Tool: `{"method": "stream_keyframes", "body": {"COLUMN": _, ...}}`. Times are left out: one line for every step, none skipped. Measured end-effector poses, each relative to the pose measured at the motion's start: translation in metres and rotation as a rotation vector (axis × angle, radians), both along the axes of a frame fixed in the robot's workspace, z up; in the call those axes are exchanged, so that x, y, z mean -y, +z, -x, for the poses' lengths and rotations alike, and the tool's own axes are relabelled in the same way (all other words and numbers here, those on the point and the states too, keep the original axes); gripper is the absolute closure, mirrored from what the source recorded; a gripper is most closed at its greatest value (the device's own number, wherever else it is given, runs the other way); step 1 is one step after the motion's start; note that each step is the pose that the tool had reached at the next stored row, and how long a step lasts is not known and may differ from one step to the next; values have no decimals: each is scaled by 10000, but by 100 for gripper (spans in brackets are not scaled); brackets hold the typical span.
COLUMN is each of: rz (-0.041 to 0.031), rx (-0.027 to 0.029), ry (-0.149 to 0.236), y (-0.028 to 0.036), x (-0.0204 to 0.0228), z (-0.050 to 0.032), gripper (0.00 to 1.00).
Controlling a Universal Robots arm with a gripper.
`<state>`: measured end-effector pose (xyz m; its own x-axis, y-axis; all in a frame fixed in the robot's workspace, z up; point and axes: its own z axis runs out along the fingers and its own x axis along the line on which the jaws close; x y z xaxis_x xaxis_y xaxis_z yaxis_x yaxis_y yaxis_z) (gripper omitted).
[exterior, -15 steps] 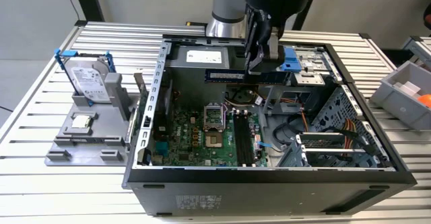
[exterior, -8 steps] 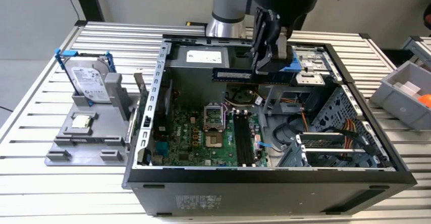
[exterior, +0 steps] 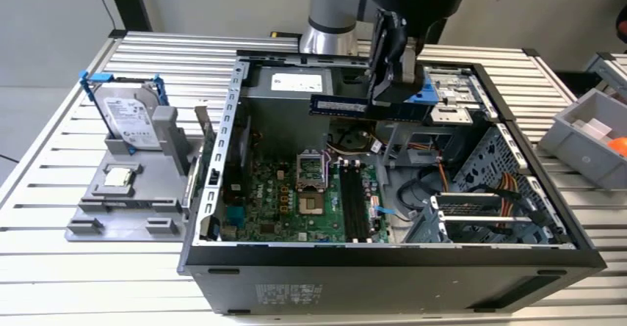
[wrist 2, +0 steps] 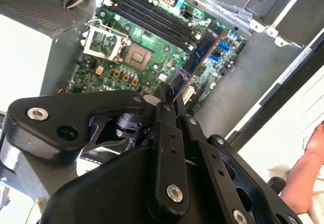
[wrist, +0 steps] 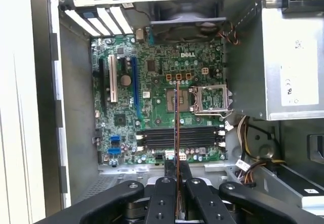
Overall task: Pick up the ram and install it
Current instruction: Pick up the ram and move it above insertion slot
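Observation:
My gripper (exterior: 392,98) is shut on the ram (exterior: 338,106), a long dark blue stick held level and on edge above the open computer case (exterior: 211,164). The stick hangs over the back part of the case, well above the motherboard (exterior: 284,201). The black memory slots (exterior: 353,201) lie below and nearer the front. In both wrist views the ram (wrist: 175,127) (wrist 2: 202,49) runs out from between the fingers (wrist: 167,183) (wrist 2: 163,113), edge-on in the first and with its blue face showing at a slant in the second. In the first wrist view it crosses over the slots (wrist: 197,138) at a right angle.
A silver hard drive in a blue frame (exterior: 128,113) and a small square processor chip (exterior: 120,177) sit on a grey fixture at the exterior view's left. A grey bin (exterior: 592,139) stands at the right. A person's hand (wrist 2: 309,173) is beside the case.

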<state>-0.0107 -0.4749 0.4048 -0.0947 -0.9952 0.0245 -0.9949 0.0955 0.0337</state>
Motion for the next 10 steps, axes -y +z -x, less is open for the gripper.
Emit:
{"method": "stream_keyframes", "body": {"rz": 0, "rx": 0, "ry": -44, "y": 0, "x": -6, "z": -2, "gripper": 100}}
{"method": "stream_keyframes", "body": {"rz": -1, "rx": 0, "ry": -72, "y": 0, "x": -9, "z": -3, "gripper": 100}}
{"method": "stream_keyframes", "body": {"rz": 0, "rx": 0, "ry": -93, "y": 0, "x": -10, "z": -5, "gripper": 100}}
{"method": "stream_keyframes", "body": {"rz": 0, "rx": 0, "ry": -99, "y": 0, "x": -10, "z": -6, "gripper": 100}}
{"method": "stream_keyframes", "body": {"rz": 0, "rx": 0, "ry": -100, "y": 0, "x": -10, "z": -7, "gripper": 100}}
{"method": "stream_keyframes", "body": {"rz": 0, "rx": 0, "ry": -101, "y": 0, "x": -10, "z": -7, "gripper": 100}}
{"method": "stream_keyframes", "body": {"rz": -1, "rx": 0, "ry": -102, "y": 0, "x": -10, "z": -7, "gripper": 100}}
{"method": "stream_keyframes", "body": {"rz": -1, "rx": 0, "ry": -101, "y": 0, "x": -11, "z": -8, "gripper": 100}}
{"method": "stream_keyframes", "body": {"rz": 0, "rx": 0, "ry": -101, "y": 0, "x": -16, "z": -9, "gripper": 100}}
{"method": "stream_keyframes", "body": {"rz": 0, "rx": 0, "ry": -100, "y": 0, "x": -22, "z": -11, "gripper": 100}}
